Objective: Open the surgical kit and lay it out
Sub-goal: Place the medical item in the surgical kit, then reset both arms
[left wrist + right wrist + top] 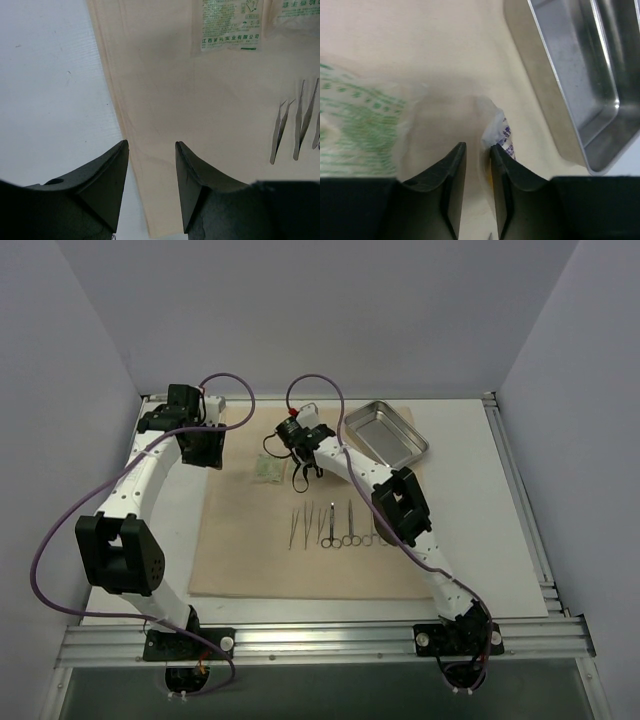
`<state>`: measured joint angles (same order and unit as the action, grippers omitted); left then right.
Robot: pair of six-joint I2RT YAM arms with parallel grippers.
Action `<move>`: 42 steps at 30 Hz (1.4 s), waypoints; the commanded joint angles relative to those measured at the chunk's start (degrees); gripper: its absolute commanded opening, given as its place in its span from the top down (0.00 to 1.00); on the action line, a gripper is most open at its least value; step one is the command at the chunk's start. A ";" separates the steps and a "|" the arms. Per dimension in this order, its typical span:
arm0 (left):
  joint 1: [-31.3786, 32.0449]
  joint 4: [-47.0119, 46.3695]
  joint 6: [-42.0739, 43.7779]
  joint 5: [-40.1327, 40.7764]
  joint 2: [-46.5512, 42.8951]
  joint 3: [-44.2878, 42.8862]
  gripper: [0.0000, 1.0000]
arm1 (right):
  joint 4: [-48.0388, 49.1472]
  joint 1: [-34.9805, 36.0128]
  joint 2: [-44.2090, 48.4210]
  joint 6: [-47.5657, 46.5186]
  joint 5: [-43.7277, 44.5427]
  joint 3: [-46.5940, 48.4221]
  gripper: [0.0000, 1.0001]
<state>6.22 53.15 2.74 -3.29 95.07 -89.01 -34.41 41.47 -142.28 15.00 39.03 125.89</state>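
A white bench (480, 540) stands inside a three-sided enclosure of plain, pale grey panels: a back wall (330, 310), a left wall (50, 440) and a right wall (600, 440), the side ones slanting outward toward the camera. A ribbed aluminium rail (330, 640) runs along the near edge of the bench, and a narrower metal rail (522, 500) borders its right side. Below the near rail lies a dull grey-green strip of surface (320, 695). The light is soft and even, with only faint shadows on the bench top.
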 commanded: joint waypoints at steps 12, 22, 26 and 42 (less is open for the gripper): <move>-0.15 -1.55 0.60 -0.58 -2.60 -0.46 0.49 | 7.07 -1.56 12.36 7.49 -21.43 -2.63 0.64; -0.24 -1.38 -0.02 -0.23 -2.61 -0.37 0.49 | 22.72 -16.94 30.47 9.87 -36.47 -28.67 0.64; -0.24 -1.29 -0.19 0.12 -2.43 -0.55 0.48 | 22.82 -26.06 29.44 5.57 -43.31 -27.55 0.63; -0.24 -1.02 -0.37 2.76 -2.08 0.24 0.49 | 7.87 -30.84 16.42 -3.83 -58.33 -23.23 1.00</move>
<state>6.22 53.19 2.52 -1.30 95.04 -88.79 -22.87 10.44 -127.17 13.65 -14.02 103.15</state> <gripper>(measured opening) 0.511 0.001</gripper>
